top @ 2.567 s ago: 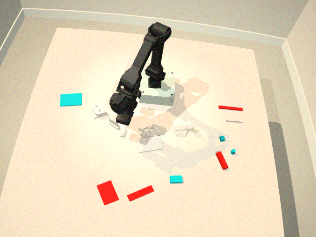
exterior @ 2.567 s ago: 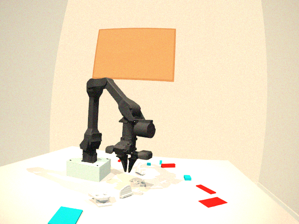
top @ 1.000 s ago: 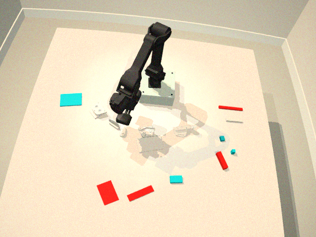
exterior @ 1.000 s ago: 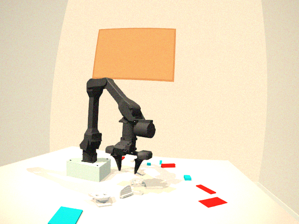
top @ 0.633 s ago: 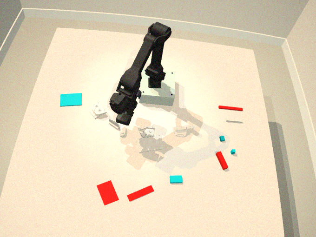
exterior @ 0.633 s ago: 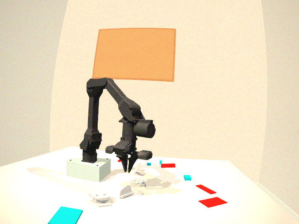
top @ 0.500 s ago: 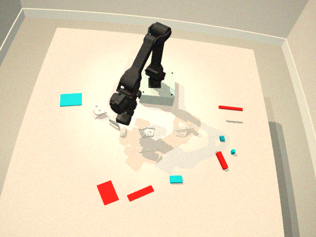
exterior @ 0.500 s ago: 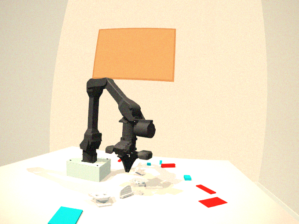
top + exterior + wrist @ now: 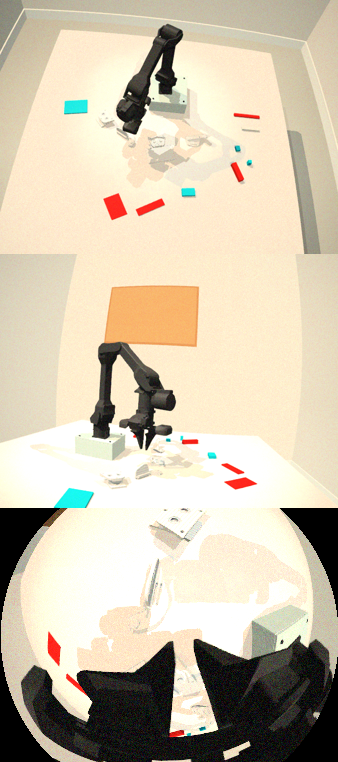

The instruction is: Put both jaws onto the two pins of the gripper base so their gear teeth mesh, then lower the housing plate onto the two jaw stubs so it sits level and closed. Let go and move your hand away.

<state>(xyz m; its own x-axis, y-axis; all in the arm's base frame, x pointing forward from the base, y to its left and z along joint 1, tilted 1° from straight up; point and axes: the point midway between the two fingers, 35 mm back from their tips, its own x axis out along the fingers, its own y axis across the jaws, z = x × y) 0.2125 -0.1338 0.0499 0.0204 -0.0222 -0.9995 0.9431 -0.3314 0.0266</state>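
Observation:
My gripper (image 9: 143, 448) (image 9: 182, 644) points down above the table. Its fingers stand a narrow gap apart, with nothing between them. Its fingertips are hidden in the top view. The pale gripper base (image 9: 157, 142) (image 9: 158, 460) lies on the table near the middle. One ribbed white jaw (image 9: 123, 133) (image 9: 142, 471) (image 9: 154, 588) lies left of the base in the top view. The other pale jaw (image 9: 194, 140) (image 9: 158, 448) lies right of it. The white housing plate (image 9: 106, 116) (image 9: 114, 475) (image 9: 181, 522), with round holes, lies farther left, apart from both jaws. Glare blurs the pale parts.
The green-grey arm pedestal (image 9: 167, 107) (image 9: 94, 447) stands behind the base. A cyan slab (image 9: 75, 106) (image 9: 74, 498) lies beyond the housing plate. A red sheet (image 9: 115, 206), a red bar (image 9: 150, 206) and a cyan block (image 9: 188, 191) lie toward the front. Several small pieces lie at the right.

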